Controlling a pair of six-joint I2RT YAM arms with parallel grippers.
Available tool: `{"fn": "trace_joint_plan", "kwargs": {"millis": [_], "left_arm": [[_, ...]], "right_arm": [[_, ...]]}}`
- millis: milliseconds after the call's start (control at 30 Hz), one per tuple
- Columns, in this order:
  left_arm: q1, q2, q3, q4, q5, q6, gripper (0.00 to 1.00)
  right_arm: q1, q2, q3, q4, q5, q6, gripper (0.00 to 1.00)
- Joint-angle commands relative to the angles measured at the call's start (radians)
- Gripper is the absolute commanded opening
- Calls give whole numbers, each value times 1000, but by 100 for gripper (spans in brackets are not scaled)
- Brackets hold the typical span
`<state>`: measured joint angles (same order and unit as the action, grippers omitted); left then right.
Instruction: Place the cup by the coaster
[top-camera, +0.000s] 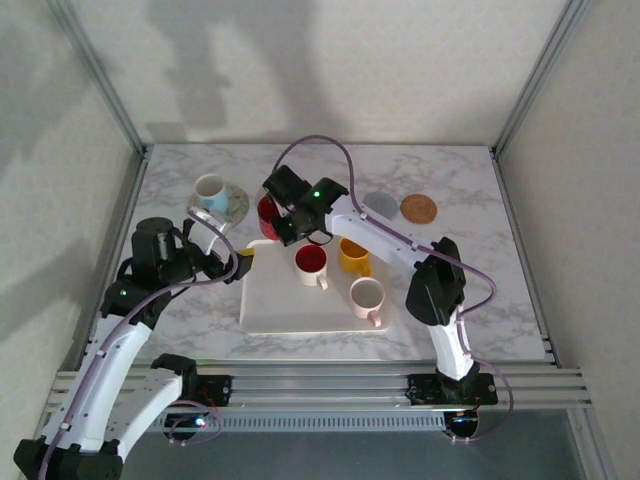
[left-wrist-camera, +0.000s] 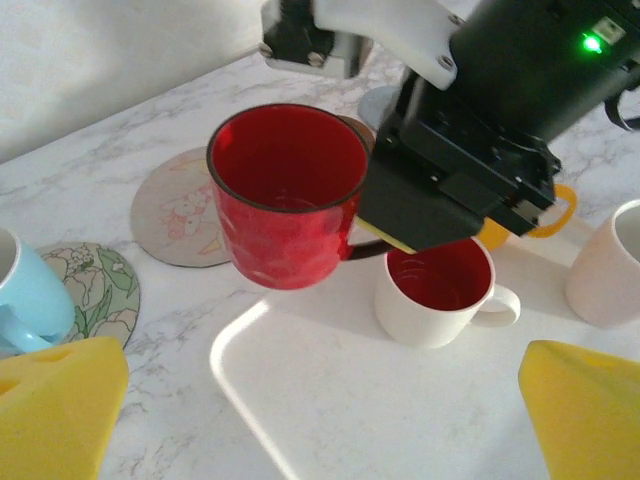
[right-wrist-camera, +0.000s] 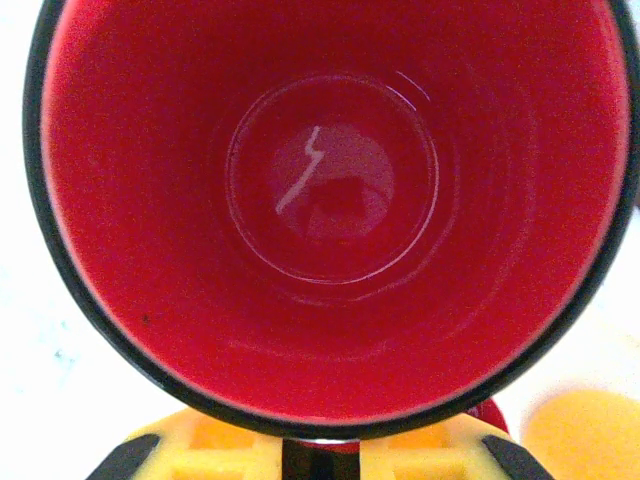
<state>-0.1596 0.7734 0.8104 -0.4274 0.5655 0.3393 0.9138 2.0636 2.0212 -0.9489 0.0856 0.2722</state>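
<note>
A red cup (top-camera: 268, 213) (left-wrist-camera: 290, 190) (right-wrist-camera: 330, 200) hangs upright and empty above the table, just past the far left corner of the white tray (top-camera: 270, 310). My right gripper (top-camera: 283, 225) (left-wrist-camera: 365, 235) (right-wrist-camera: 320, 450) is shut on its handle side. Behind and left of the cup lies a pale round coaster with a drawing (left-wrist-camera: 180, 205). A green floral coaster (top-camera: 236, 205) (left-wrist-camera: 100, 290) lies further left with a light blue cup (top-camera: 210, 190) (left-wrist-camera: 25, 290) on it. My left gripper (top-camera: 232, 262) (left-wrist-camera: 320, 420) stands open over the tray's left edge, holding nothing.
On the tray stand a white cup with a red inside (top-camera: 311, 264) (left-wrist-camera: 440, 290), a yellow cup (top-camera: 354, 256) and a pale pink cup (top-camera: 367, 298) (left-wrist-camera: 605, 265). A grey coaster (top-camera: 380, 205) and a brown coaster (top-camera: 418, 208) lie at the back right.
</note>
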Motion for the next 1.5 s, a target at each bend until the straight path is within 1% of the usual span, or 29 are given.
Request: {"fn": "trace_joint_plan", "kwargs": {"millis": [0,200,367,533,733,867,1133,1333,1467], "left_arm": [[15,11,-25,46,21,19,100],[41,34,-54,89,36,26,100],[61,94,-42,106,62,52,100],[68,146,-39,137,79,53,100],[69,193,-37,174,60,37,100],[68,206,-48,208,40,22,100],[69,202,-69,255,45,12,100],[69,253,-74,256,65,30,100],[69,270,-71,264,69,36,100]], "right_arm": [[-15,42,113,-24,25,-25,0],[-47,121,223,-50,47,-37,0],[-78,195,316,-83,72,-54,0],[-117,238,349,-56,61,-58,0],[-145,286,385,-26,44,-80,0],[-150,320,399,2,43,-98,0],[-153,376,431,54,69,-111,0],[-162,435,485,70,70,-104,0],[-162,467,498,101,66,-129,0]]}}
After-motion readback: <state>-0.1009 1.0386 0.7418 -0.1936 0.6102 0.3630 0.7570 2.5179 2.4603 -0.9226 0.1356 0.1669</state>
